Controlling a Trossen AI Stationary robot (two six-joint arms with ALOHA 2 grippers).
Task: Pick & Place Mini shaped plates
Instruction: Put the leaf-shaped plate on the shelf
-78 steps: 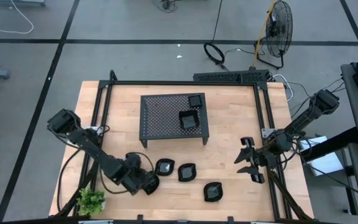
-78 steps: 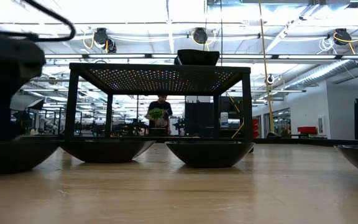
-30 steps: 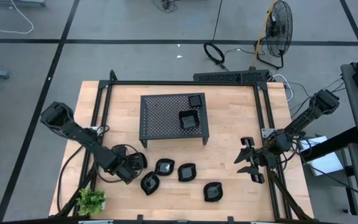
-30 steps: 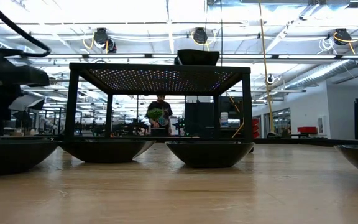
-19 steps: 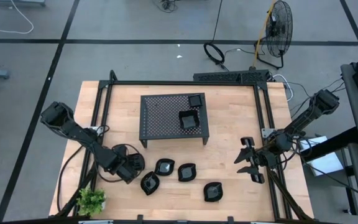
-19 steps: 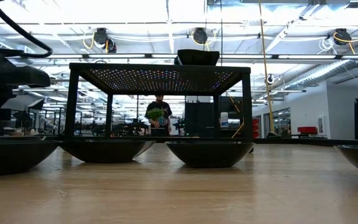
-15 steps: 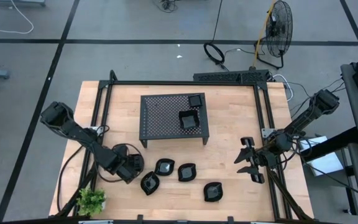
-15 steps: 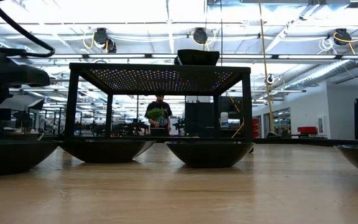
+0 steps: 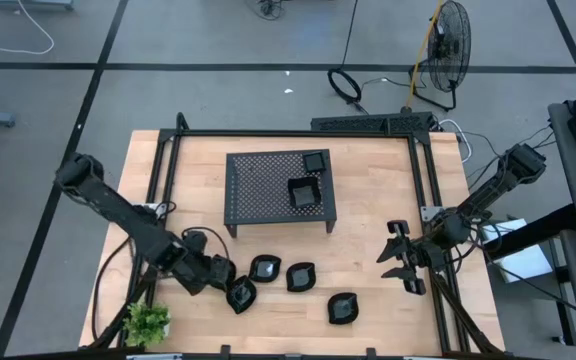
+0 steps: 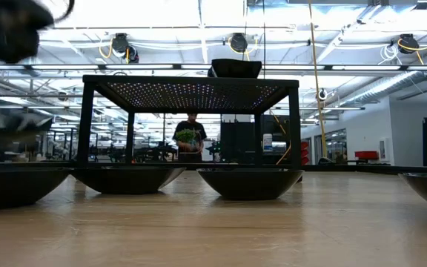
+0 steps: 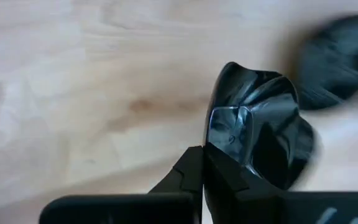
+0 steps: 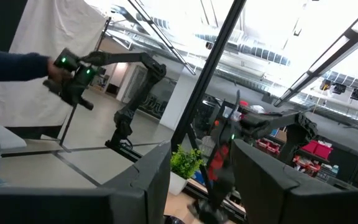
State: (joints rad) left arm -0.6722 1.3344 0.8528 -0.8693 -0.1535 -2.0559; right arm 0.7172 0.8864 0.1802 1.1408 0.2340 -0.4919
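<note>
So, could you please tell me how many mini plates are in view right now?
7: two square ones on the rack, four loose on the table, and one pinched at its rim by the left gripper. None seem hidden.

Blurred dark arm [image 10: 10,33] cut off at corner, neighbouring dish [image 11: 344,59] smeared

Two plates [image 9: 305,187] on rack [image 9: 258,185]
</note>
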